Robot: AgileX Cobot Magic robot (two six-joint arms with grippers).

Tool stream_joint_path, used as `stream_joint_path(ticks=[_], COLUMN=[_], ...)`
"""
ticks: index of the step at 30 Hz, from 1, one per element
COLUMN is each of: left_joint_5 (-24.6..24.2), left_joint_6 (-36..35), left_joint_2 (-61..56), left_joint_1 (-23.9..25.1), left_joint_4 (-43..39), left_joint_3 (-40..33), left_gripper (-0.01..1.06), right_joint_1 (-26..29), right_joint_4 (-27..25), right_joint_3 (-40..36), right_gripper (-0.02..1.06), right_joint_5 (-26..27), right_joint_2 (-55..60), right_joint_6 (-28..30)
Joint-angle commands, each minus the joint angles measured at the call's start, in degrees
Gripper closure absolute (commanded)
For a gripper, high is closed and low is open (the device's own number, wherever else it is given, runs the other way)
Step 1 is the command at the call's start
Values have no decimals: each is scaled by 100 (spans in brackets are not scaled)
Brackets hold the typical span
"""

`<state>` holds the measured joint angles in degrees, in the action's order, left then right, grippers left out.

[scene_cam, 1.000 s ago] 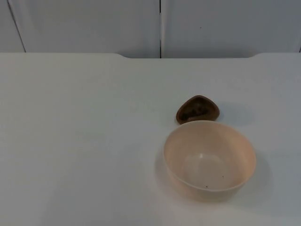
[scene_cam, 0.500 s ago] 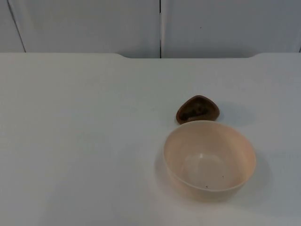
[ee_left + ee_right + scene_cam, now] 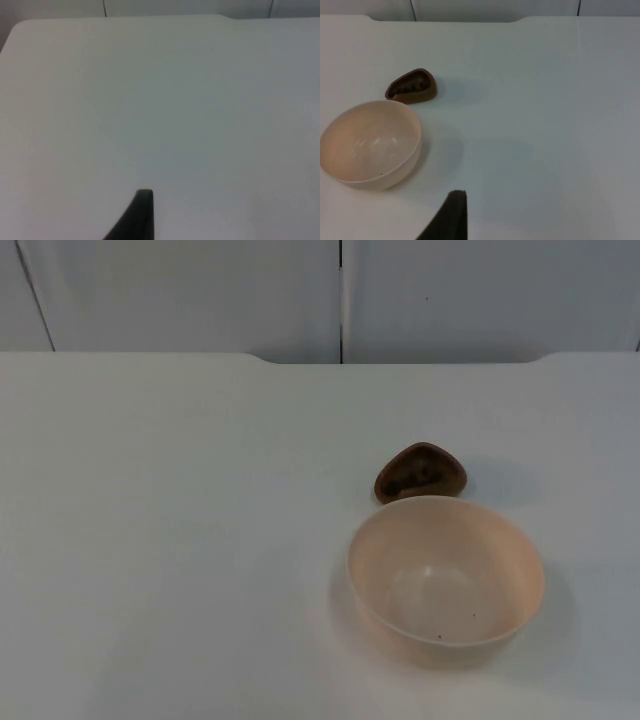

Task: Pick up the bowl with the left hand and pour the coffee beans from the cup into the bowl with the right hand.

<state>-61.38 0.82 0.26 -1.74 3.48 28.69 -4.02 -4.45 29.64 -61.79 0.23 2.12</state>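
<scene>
Left gripper (image 3: 142,210): one black fingertip over bare white table (image 3: 190,110), touching nothing, nothing held; can't tell if it is open or closed from the single tip. Right gripper (image 3: 451,215): same, one black fingertip above the table, nothing held, apart from both objects, open or closed can't be told. Both arms wait off the work area. Bowl (image 3: 446,578): pale peach/cream, round, upright on the table, right of centre and toward the near edge in the top view; inside looks bare apart from a couple of tiny dark specks near the bottom. The right wrist view has the bowl (image 3: 369,144) sitting near the fingertip but not touching it. Cup (image 3: 420,472): small, brown, rounded-triangular rim, upright, just behind the bowl on the far side; the rims look touching or nearly so in the top view, and the right wrist view of the cup (image 3: 412,86) shows the same. Coffee beans (image 3: 413,476): dark, inside the cup, count not readable. No brand, label or writing readable on bowl, cup or table. Grey partition wall (image 3: 200,295) at the far table edge, vertical seam in it.
</scene>
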Motion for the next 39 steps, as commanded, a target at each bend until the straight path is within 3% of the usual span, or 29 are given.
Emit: stream_joint_path(ticks=[1, 8, 15, 26, 39], left_joint_5=[5, 125, 598, 860, 1361], left_joint_6=[-10, -10, -10, 139, 918], left_joint_2=[-26, 2, 589, 1340, 2086], left_joint_1=[-34, -34, -34, -34, -34], left_joint_4=[36, 299, 493, 852, 1537], left_joint_3=[-24, 31, 158, 158, 186], left_gripper=[0, 0, 0, 0, 0], right_joint_1=[43, 43, 43, 43, 43], right_joint_4=[-13, -13, -13, -13, -13], right_joint_3=[-16, -16, -16, -16, -16], right_gripper=[-1, -1, -1, -1, -1], right_joint_5=[-4, -4, -4, -4, -4], right_joint_2=[-23, -23, -23, -23, -23], right_joint_6=[18, 18, 18, 18, 18])
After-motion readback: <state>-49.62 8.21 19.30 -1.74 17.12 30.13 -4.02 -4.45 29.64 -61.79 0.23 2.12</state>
